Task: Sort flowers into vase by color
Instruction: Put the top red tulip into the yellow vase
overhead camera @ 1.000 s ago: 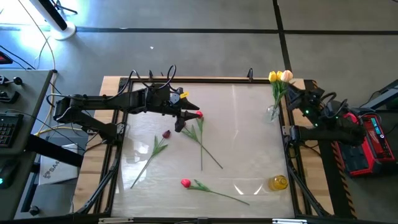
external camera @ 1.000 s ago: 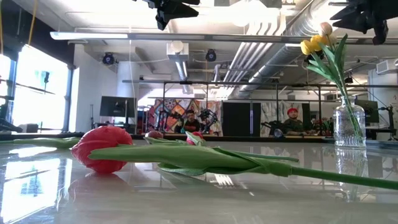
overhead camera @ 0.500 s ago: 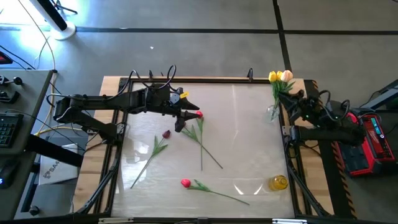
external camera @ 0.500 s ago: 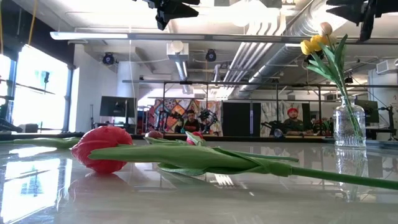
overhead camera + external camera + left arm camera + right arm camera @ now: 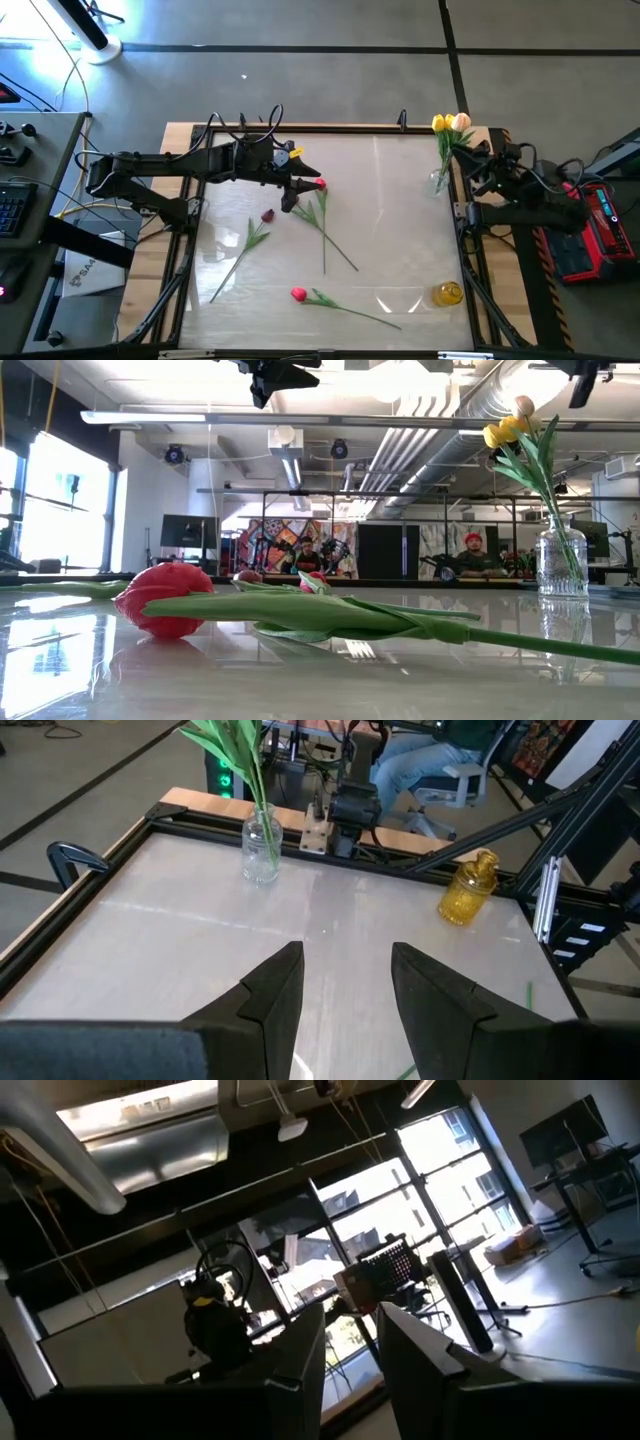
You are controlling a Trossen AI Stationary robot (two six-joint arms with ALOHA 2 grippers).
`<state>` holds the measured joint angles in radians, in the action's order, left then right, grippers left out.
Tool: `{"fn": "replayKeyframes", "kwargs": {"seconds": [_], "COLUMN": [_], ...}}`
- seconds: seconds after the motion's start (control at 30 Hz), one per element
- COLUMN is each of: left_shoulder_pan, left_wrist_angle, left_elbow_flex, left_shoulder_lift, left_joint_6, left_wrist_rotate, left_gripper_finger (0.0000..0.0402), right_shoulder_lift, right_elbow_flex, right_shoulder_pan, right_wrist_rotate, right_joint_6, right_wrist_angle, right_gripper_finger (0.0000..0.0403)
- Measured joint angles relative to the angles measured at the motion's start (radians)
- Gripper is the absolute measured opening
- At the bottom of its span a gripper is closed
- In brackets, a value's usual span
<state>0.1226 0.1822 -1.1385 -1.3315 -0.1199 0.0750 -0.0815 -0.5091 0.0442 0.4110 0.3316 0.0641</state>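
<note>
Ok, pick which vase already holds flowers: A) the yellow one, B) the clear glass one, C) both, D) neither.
B: the clear glass vase holds the yellow and peach tulips, while the yellow vase stands with nothing in it.

glossy table (image 5: 400, 220), clear glass vase (image 5: 439, 181)
</note>
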Motion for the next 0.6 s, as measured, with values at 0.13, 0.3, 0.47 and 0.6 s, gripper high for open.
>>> {"fn": "replayKeyframes", "kwargs": {"seconds": [0.13,0.3,0.47,0.6], "left_shoulder_pan": [0.000,0.000,0.000,0.000], "left_wrist_angle": [-0.001,-0.001,-0.001,-0.001], "left_elbow_flex": [0.000,0.000,0.000,0.000], "left_shoulder_lift": [0.000,0.000,0.000,0.000], "left_joint_6": [0.000,0.000,0.000,0.000], "left_wrist_rotate": [0.000,0.000,0.000,0.000], "left_gripper_finger": [0.0143,0.0143,0.0143,0.0143], "right_shoulder_lift": [-0.061,-0.190,-0.307,-0.360], "right_elbow_flex": [0.000,0.000,0.000,0.000], "right_shoulder_pan": [0.000,0.000,0.000,0.000], "right_wrist_rotate": [0.000,-0.001,0.017,0.034], "right_joint_6": [-0.030,-0.090,-0.131,-0.125], "right_wrist_angle": [-0.050,-0.223,-0.367,-0.416], "right_gripper_finger": [0.0083,0.0083,0.0083,0.0083]}}
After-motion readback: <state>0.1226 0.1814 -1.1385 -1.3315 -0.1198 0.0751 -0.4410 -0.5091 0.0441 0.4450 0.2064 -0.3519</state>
